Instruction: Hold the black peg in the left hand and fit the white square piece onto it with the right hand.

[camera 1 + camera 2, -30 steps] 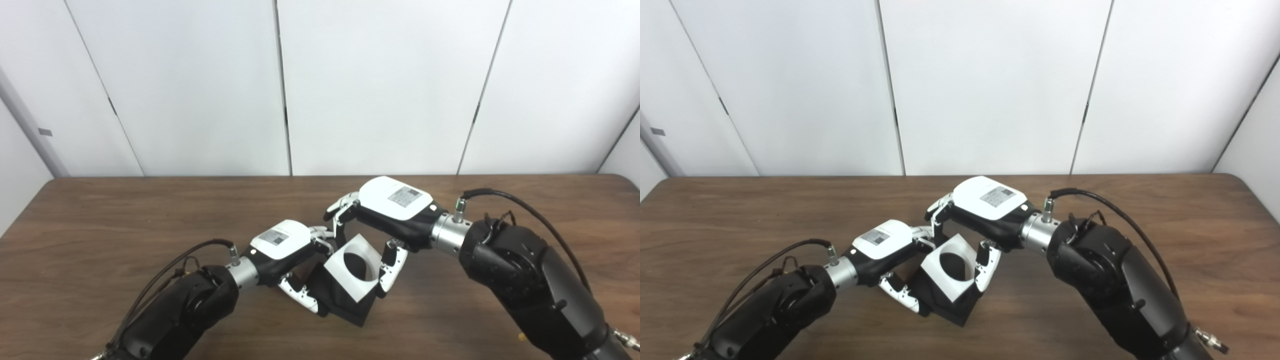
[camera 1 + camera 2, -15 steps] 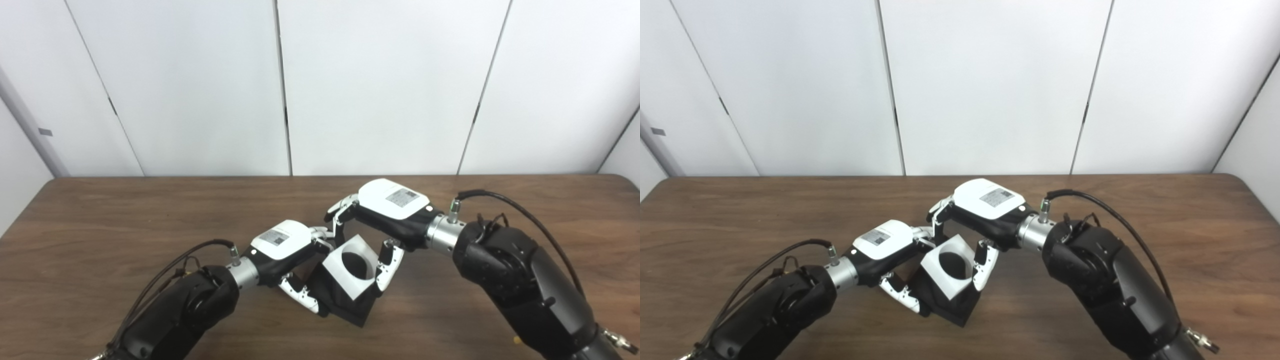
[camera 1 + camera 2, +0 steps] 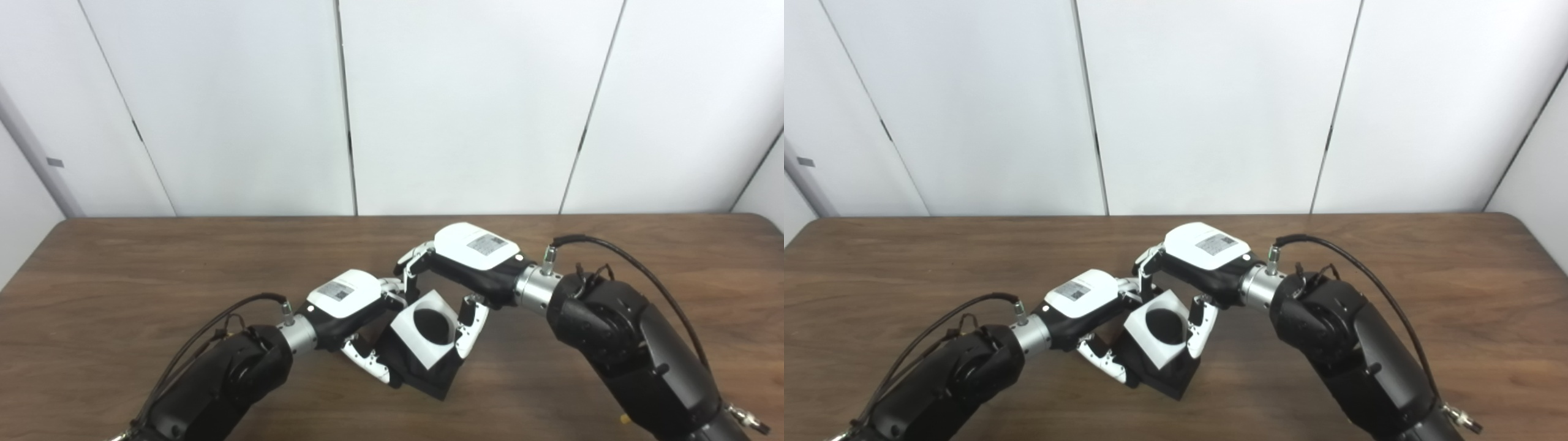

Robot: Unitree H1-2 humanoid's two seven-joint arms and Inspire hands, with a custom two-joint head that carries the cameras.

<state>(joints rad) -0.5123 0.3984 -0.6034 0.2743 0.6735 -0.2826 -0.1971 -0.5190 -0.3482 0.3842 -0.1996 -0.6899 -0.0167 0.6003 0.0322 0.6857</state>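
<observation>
Right hand (image 3: 456, 275) fingers closed around white square piece (image 3: 427, 329), left hand (image 3: 355, 312) gripping black peg (image 3: 422, 376)

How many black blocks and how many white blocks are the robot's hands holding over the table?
Black pieces: 1, the black peg, held in the left hand.
White pieces: 1, the white square piece with a round hole, held in the right hand and sitting on the black one.
Total: 2
</observation>
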